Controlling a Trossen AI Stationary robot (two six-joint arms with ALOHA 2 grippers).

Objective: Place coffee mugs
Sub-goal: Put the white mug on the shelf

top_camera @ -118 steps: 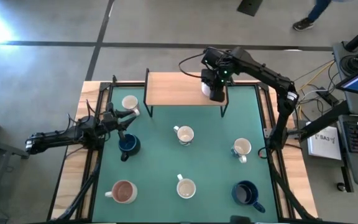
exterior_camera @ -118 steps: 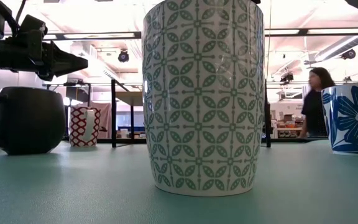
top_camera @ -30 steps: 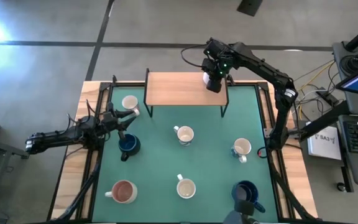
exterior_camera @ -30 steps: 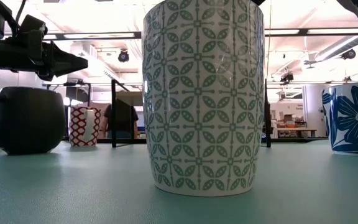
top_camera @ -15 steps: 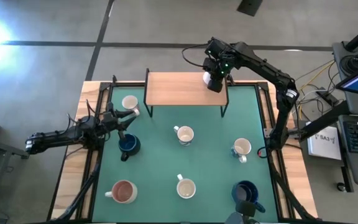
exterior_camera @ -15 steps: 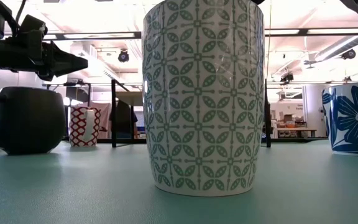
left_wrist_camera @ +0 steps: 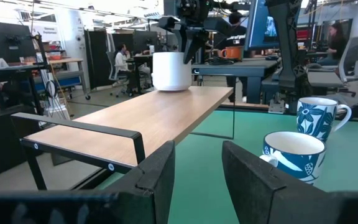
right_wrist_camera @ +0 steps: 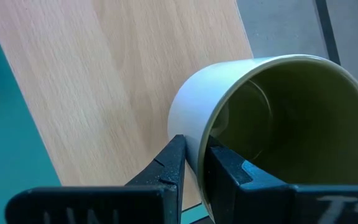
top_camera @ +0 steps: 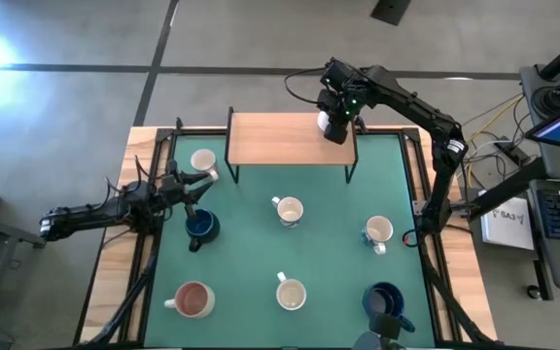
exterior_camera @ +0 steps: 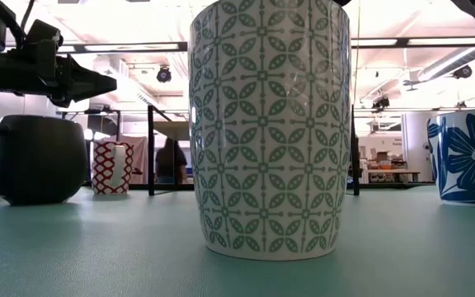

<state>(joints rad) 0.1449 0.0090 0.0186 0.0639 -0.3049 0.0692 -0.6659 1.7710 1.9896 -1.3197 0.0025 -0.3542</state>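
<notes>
- Right gripper (top_camera: 333, 124) pinches the rim of an olive-lined mug (right_wrist_camera: 272, 118) standing on the wooden shelf (top_camera: 280, 141), at its far right corner.
- Left gripper (top_camera: 198, 181), fingers parted and holding nothing, sits left of the shelf, between a cream mug (top_camera: 203, 161) and a dark blue mug (top_camera: 200, 227).

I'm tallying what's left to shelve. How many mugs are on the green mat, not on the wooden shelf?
7 on the green mat: cream mug, dark blue mug, pink-inside mug, two white mugs, patterned mug, second dark blue mug. None seem hidden.
</notes>
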